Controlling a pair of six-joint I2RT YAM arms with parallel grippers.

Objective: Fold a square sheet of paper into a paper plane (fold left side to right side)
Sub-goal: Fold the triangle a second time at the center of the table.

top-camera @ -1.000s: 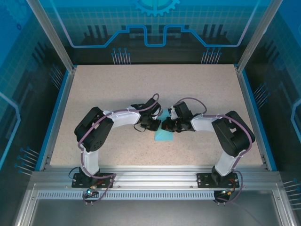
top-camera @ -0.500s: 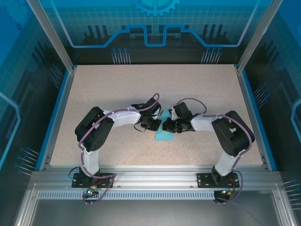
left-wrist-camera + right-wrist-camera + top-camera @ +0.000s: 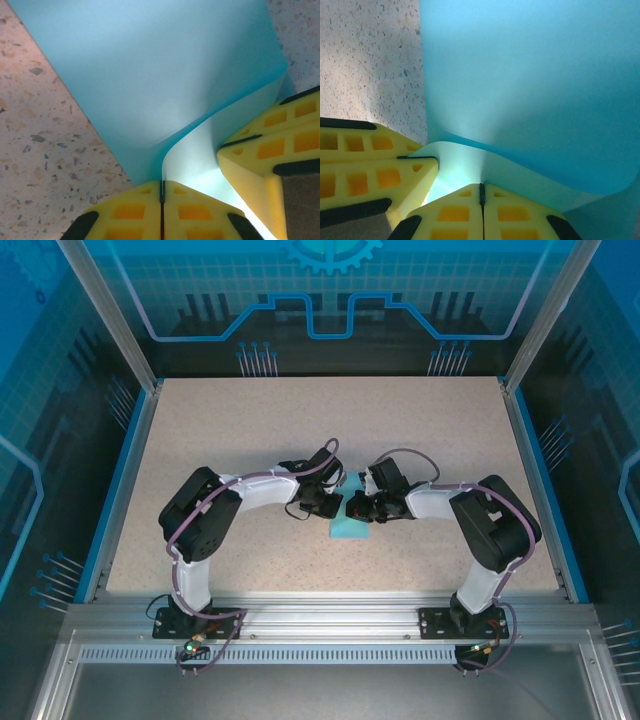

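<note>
Light-blue and thin, the square sheet of paper (image 3: 349, 531) lies near the middle of the speckled table (image 3: 250, 430), between the two wrists. The left gripper (image 3: 162, 184) has its yellow fingers pressed together. A raised, curling flap of the sheet runs into the seam between them, so it looks pinched there, though the contact itself is hard to make out. The right gripper (image 3: 481, 187) is likewise closed tight on that lifted layer from the opposite side. The two grippers meet almost tip to tip over the sheet. The lower layer lies flat on the table, and from overhead its near end shows clear of both grippers.
</note>
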